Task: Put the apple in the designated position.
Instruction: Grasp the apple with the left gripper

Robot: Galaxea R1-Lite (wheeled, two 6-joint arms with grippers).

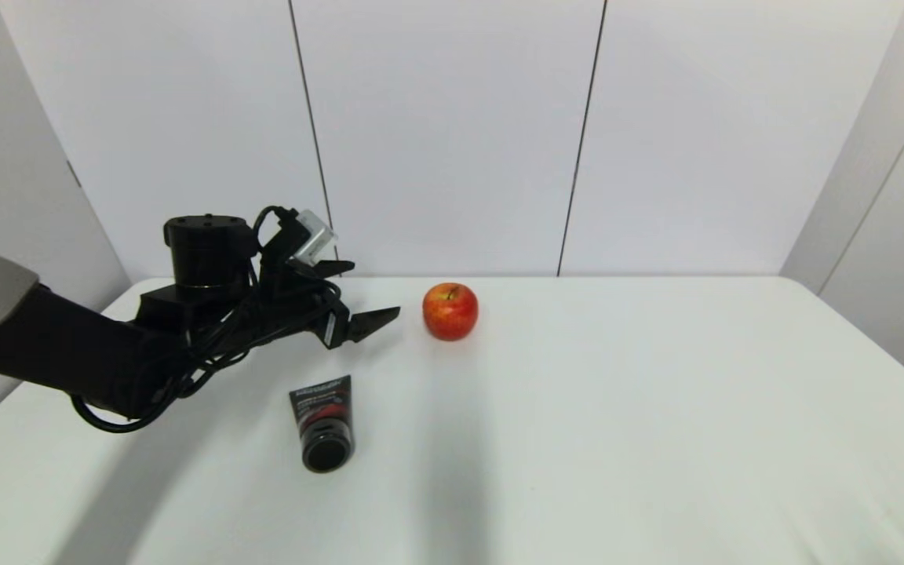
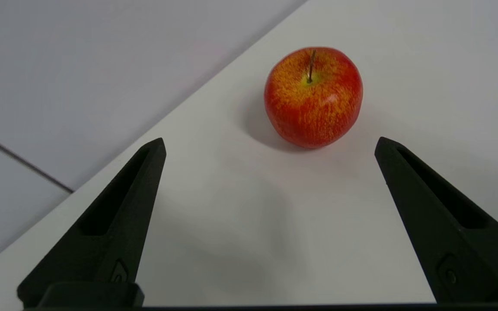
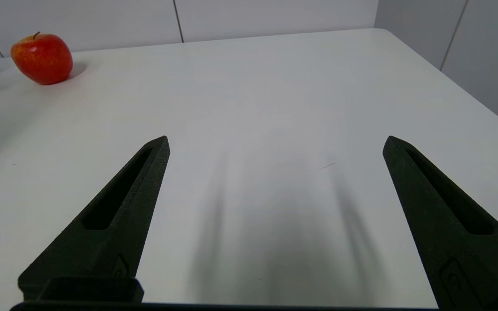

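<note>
Two black fingers of the left gripper (image 2: 269, 144) are spread wide apart, nothing held between them, and the apple (image 2: 313, 96) is framed just ahead of the tips, standing upright on the white table (image 2: 240, 242) with its stem up. No contact is seen yet; a clear strip of tabletop lies between fingertips and fruit. The reach-in appears to be the step in hand, with the grasp not yet made. What is called for next, it seems, is a short advance until the fingers flank the apple's widest part, then a close.

Off to the gripper's near side, a small black tube (image 1: 323, 424) lies well clear of the line of approach. Beyond the apple, the table's far edge and the wall are close, so overshoot should be avoided; a nudged apple could roll. Plenty of bare surface is offered toward the robot's right for a placement. The right gripper (image 3: 275, 142) is held apart too, empty, over bare tabletop far from the apple.
</note>
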